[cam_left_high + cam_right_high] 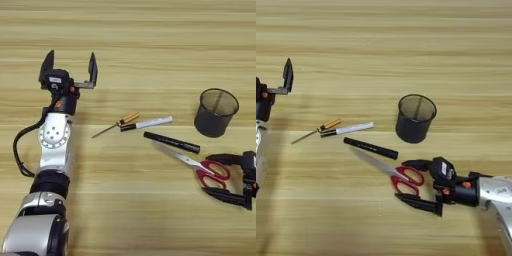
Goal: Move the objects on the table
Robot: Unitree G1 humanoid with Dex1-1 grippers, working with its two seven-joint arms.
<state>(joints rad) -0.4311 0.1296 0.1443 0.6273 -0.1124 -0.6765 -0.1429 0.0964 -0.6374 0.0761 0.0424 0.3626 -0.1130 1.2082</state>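
since the right gripper [417, 182] is closed on the scissors' [390, 173] red handles, below the cup [415, 118], stay squarely closed on the loops while moving (blade points toward the marker [370, 148]). left gripper [69, 70] hangs open, well left of the cup.

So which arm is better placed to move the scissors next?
The right. Its gripper is closed on the scissors' red handles. The left gripper, open, is far across the table, holding nothing.
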